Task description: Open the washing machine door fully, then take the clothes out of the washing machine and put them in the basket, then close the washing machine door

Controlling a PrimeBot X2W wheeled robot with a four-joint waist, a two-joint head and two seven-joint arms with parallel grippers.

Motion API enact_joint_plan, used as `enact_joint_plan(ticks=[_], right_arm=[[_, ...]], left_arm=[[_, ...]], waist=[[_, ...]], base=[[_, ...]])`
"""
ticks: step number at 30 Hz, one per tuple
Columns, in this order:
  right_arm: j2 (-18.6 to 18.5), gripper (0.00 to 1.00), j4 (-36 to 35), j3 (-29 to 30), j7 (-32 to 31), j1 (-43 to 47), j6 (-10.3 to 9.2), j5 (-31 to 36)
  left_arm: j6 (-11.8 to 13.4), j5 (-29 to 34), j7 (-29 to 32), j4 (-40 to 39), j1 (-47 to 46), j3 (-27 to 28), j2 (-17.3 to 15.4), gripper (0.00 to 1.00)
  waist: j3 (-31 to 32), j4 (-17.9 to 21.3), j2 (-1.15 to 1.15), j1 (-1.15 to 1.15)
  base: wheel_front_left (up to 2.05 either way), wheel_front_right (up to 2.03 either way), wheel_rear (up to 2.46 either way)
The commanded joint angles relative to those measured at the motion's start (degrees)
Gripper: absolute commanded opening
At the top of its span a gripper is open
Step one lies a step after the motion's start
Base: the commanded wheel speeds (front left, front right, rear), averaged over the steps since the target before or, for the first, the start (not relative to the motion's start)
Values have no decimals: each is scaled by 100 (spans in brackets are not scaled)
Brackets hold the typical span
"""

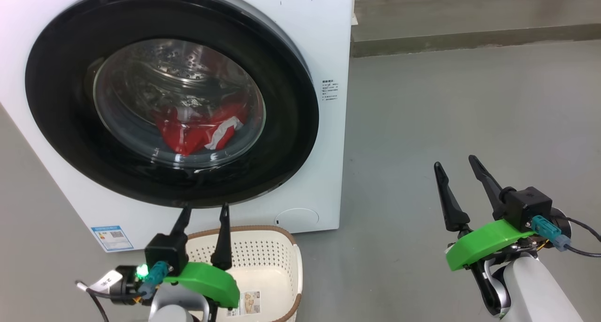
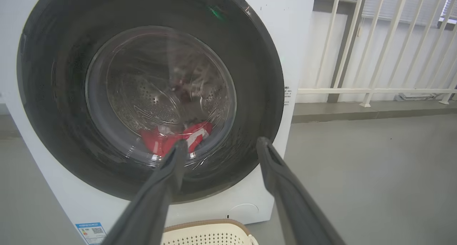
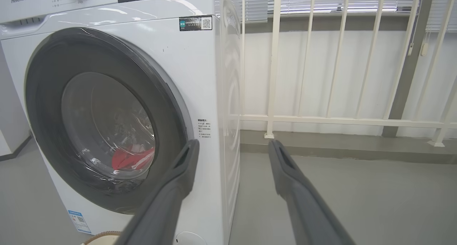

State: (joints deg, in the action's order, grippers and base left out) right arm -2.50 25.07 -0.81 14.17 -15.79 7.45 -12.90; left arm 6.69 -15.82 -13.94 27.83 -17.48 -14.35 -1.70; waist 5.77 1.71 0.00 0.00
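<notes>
While both jaws gape, the door point(image 1: 171, 94) stands shut beyond them

Closed black-ringed washing machine door point(image 1: 173, 73), red clothes point(image 1: 188, 129) behind it, cream basket point(image 1: 267, 258) just below.

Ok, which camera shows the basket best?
The head view: the basket shows perforated walls, rim and floor label, partly behind the left gripper. The left wrist view catches its rim at the bottom edge; the right wrist view, a sliver of rim.
</notes>
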Motion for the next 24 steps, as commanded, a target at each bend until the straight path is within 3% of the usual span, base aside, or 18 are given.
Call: enact_joint_plan(ticks=[1, 24], right_arm=[[-38, 100, -111, -151, 83, -326, 3, 188], [-38, 100, -150, -161, 83, -316, 3, 10]], left_arm=[[66, 191, -106, -95, -336, 143, -118, 100], [-40, 47, -106, -88, -341, 198, -118, 100]], waist=[[10, 1, 0, 0], [-85, -57, 0, 0]], base=[[0, 0, 0], [0, 0, 0]])
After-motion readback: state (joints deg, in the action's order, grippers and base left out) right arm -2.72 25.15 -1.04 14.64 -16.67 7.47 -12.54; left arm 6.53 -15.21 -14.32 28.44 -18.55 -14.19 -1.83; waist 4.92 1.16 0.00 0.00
